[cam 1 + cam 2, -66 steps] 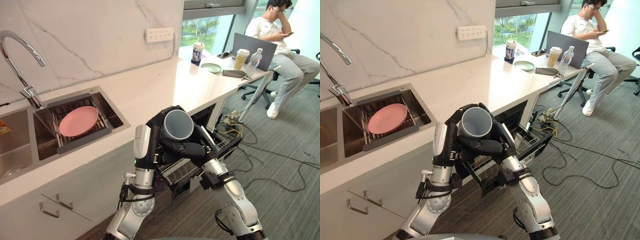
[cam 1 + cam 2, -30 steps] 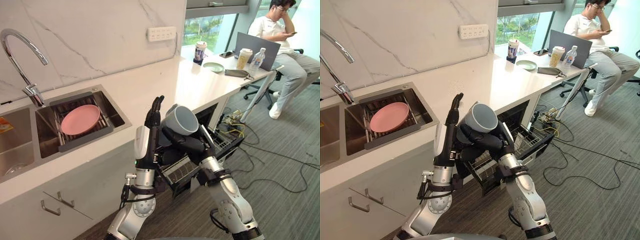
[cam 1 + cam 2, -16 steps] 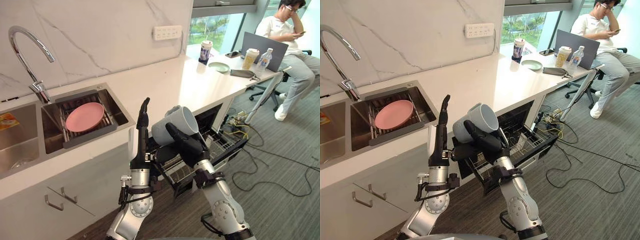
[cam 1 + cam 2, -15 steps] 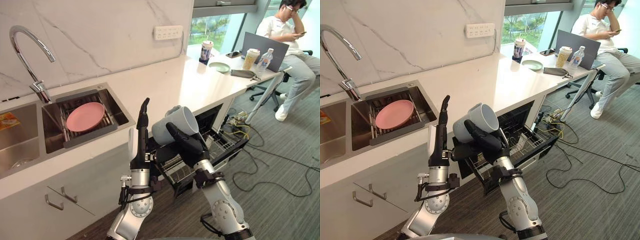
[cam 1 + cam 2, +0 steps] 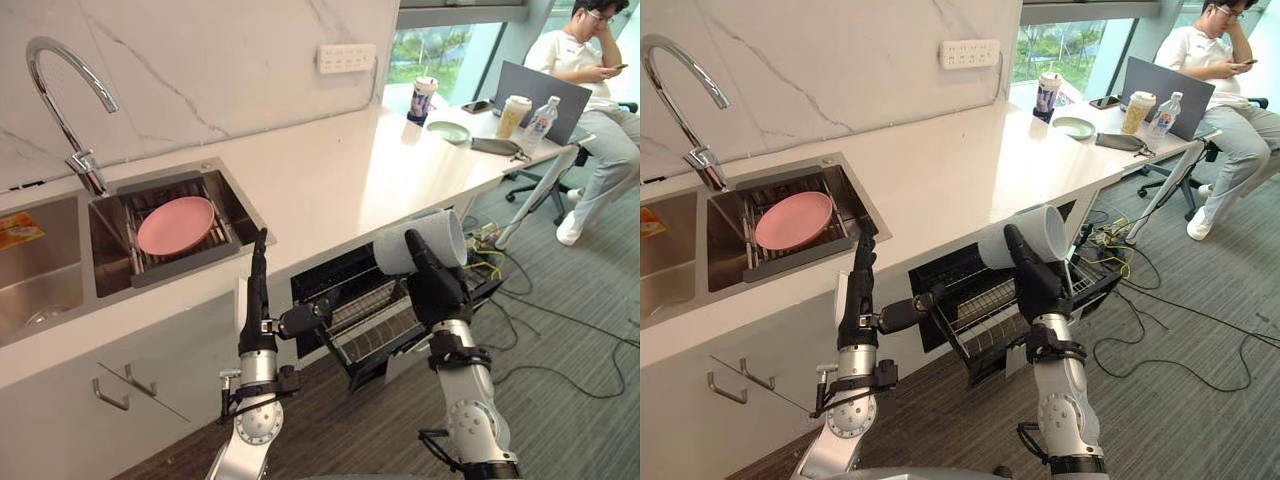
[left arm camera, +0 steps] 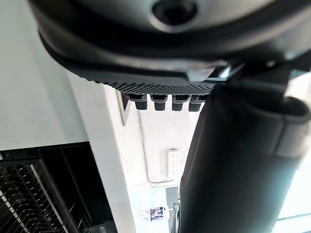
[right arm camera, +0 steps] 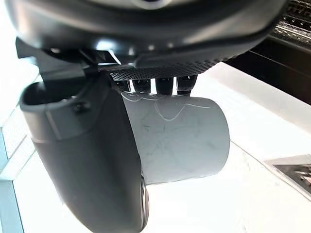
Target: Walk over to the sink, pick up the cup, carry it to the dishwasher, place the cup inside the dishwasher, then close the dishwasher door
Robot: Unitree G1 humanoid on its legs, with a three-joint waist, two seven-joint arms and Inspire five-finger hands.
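Change: a moment ago both hands were wrapped round the cup (image 5: pixel 405 250); now the left robot hand (image 5: pixel 257 305) has let go and dropped away, and the right robot hand (image 5: pixel 432 282) carries the cup alone, further to the right.
Meaning for the task: the pick-up and hand-over look finished. The carry is at its end and the step in hand appears to be placing the cup.
Left robot hand: fingers straight and upright, thumb standing out to the side, holding nothing. It stands in front of the cabinet below the bench (image 5: pixel 330 175), well apart from the cup.
Right robot hand: fingers and thumb curled round the cup's wall. The right wrist view shows the thumb along one side and the fingertips (image 7: pixel 155 85) over the top of the cup.
Cup: in the air, lying roughly on its side with its mouth turned away to the right.
Cup relative to hand: the hand grips it from below and behind, near the mouth end, and the base end juts clear of the fingers.
Dishwasher (image 5: pixel 340 285): under the bench, door down, rack (image 5: pixel 375 325) pulled out. The cup hangs well above the rack and is not yet in it.
Sink (image 5: pixel 170 186): off to the left, with a pink plate (image 5: pixel 175 224) in it.
Still to do: lower the cup into the rack, release it, then shut the door.
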